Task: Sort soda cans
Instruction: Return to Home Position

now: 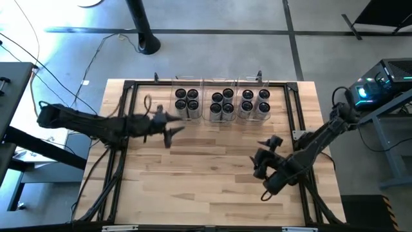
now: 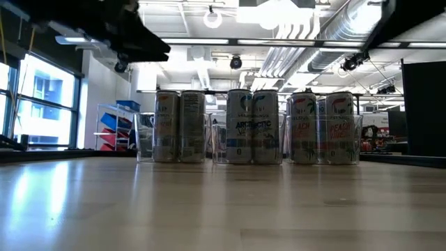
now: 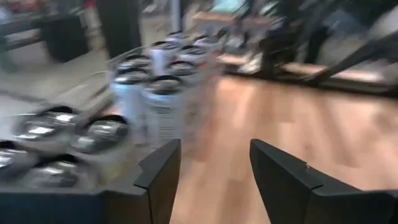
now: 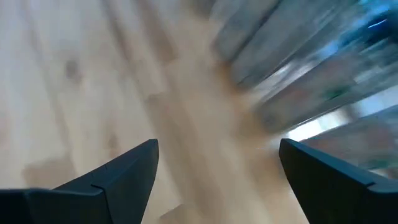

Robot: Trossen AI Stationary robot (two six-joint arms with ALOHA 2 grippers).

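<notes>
Item 1, soda cans point(image 1: 222, 103): all upright, inside 3 clear bins set side by side along the far edge of the table point(image 1: 212, 193). From above I count 4 in the left bin point(image 1: 187, 84) and 4 in the right bin point(image 1: 255, 84). The middle bin point(image 1: 221, 84) holds 4 or 5; I cannot settle which. In the low view each bin shows 2 cans at its front, with pale silver sides and coloured print.

Item 2, left gripper point(image 1: 175, 125): raised over the table, just beside the near side of the left bin and not touching it. On my left wrist feed the 2 fingers point(image 3: 158, 171) stand apart with only bare wood between them, and the cans are close by to one side.

Item 3, right gripper point(image 1: 265, 154): over the right half of the table, well apart from the bins, on their near side. On the right wrist feed the fingers point(image 4: 134, 165) are spread wide and hold nothing. Below them is plain wood, with the bins a blur at the edge.
</notes>
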